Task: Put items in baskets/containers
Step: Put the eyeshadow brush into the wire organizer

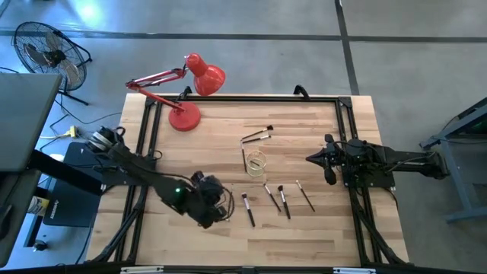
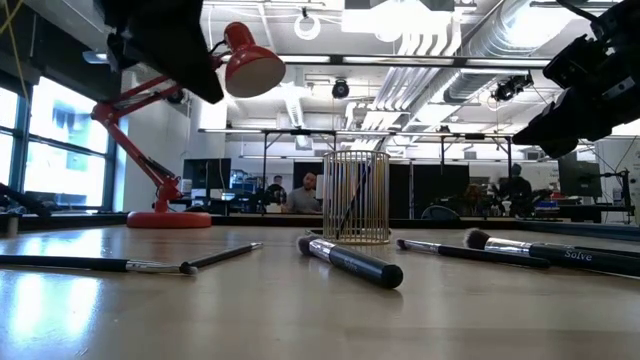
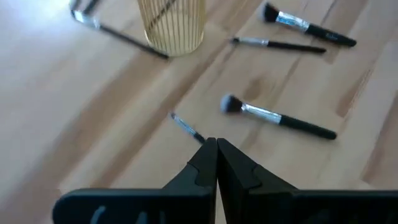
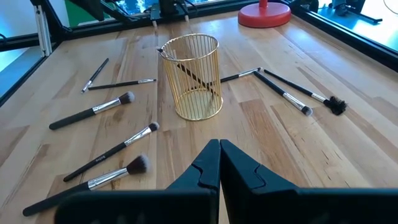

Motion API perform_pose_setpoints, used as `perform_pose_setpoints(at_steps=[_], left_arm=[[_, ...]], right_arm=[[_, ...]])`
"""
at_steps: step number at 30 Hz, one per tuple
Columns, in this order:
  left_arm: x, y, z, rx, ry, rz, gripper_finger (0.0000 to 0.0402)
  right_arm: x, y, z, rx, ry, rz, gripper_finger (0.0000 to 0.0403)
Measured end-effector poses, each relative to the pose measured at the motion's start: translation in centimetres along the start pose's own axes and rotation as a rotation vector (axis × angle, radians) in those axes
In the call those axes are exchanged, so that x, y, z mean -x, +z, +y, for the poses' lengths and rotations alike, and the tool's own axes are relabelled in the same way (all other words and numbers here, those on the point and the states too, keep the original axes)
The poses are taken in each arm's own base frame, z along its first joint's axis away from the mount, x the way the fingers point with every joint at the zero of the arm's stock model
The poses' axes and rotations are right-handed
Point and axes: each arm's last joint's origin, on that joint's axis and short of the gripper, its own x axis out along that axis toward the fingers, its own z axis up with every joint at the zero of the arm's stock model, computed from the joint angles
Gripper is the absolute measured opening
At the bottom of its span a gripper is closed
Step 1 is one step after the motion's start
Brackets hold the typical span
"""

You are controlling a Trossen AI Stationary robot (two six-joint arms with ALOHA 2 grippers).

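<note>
A round gold wire cup (image 1: 256, 161) (image 4: 191, 74) stands upright mid-table, with one dark brush (image 4: 194, 77) leaning inside it. Several loose makeup brushes lie flat near it: (image 1: 248, 208), (image 1: 272, 196), (image 1: 284, 200), (image 1: 304, 194), and a pair past the cup (image 1: 256, 137). My left gripper (image 1: 223, 205) (image 3: 216, 146) is shut and hangs above the table on the cup's near-left side. A thin brush (image 3: 184, 126) on the wood runs out of sight behind its fingertips. My right gripper (image 1: 310, 158) (image 4: 219, 146) is shut too, raised to the right of the cup and pointing at it.
A red desk lamp (image 1: 186, 91) stands at the far left of the table, its head (image 2: 250, 62) hanging over the wood. A black frame (image 1: 228, 99) borders the table's edges. Bare wood lies along the near edge (image 1: 304, 243). People sit in the room beyond (image 2: 305, 192).
</note>
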Motion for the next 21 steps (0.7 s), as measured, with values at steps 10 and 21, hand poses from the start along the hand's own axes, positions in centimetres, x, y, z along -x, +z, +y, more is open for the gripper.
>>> perform_pose_setpoints(at_steps=[10,21], left_arm=[[-3.1,3.2,1.5,0.114,0.091,0.1,0.0011],[-7.4,5.7,3.7,0.207,0.079,0.255,0.007]], right_arm=[[0.0,0.0,0.0,0.0,-0.001,0.003,0.0],[0.0,0.0,0.0,0.0,-0.001,0.003,0.0]])
